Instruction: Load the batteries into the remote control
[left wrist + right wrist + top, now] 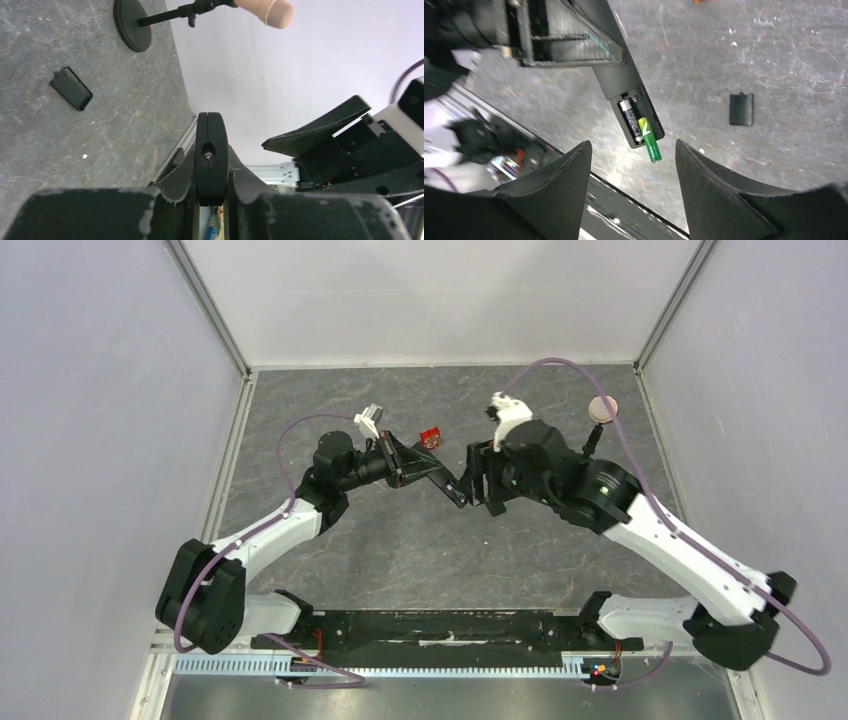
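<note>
My left gripper (428,472) is shut on the remote control (460,492), a slim black bar held above the table. In the left wrist view the remote control (211,135) shows end-on between that gripper's fingers (176,182). The right wrist view shows the remote control (616,75) with its compartment uncovered. A dark battery (628,117) lies inside it. The green battery (649,141) rests partly in the second slot, its lower end sticking out past the remote's end. My right gripper (633,146) stands open just short of that end, nothing between its fingers.
A small black battery cover (741,109) lies flat on the grey table (400,560); the left wrist view shows the cover (71,88) too. A red-and-white box (431,436) sits behind the grippers. A black round-based stand with a tan disc (603,408) is at the back right.
</note>
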Tool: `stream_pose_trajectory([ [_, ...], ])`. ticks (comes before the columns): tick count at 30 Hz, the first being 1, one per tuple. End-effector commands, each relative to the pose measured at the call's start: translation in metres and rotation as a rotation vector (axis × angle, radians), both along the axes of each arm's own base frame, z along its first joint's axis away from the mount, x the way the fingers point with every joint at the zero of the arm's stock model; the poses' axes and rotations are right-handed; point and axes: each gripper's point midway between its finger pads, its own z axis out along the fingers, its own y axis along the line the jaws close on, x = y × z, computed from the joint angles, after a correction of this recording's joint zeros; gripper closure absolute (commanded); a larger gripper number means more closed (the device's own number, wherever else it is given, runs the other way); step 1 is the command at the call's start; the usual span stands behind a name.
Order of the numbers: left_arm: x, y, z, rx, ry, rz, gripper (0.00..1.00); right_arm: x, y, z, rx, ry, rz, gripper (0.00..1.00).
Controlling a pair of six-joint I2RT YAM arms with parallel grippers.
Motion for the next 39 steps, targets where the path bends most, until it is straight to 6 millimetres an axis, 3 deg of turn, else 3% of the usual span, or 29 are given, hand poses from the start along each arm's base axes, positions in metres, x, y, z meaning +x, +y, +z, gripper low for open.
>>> stream_pose_trajectory([
  [1, 0.002, 0.001, 0.035, -0.149, 0.033, 0.011, 0.98, 0.012, 0.0, 0.066, 0.382, -0.133, -0.167, 0.35],
  [4, 0.004, 0.002, 0.052, -0.231, 0.069, 0.028, 0.98, 0.015, -0.006, 0.085, 0.502, -0.181, -0.224, 0.35],
  [10, 0.002, 0.008, 0.083, -0.328, 0.076, 0.047, 0.98, 0.02, -0.014, 0.095, 0.575, -0.21, -0.295, 0.35],
  [20, -0.001, 0.018, 0.112, -0.394, 0.075, 0.09, 0.98, 0.019, -0.033, 0.09, 0.671, -0.202, -0.398, 0.38],
  [39, -0.005, 0.027, 0.135, -0.447, 0.099, 0.127, 0.98, 0.013, -0.026, 0.089, 0.788, -0.238, -0.33, 0.42],
])
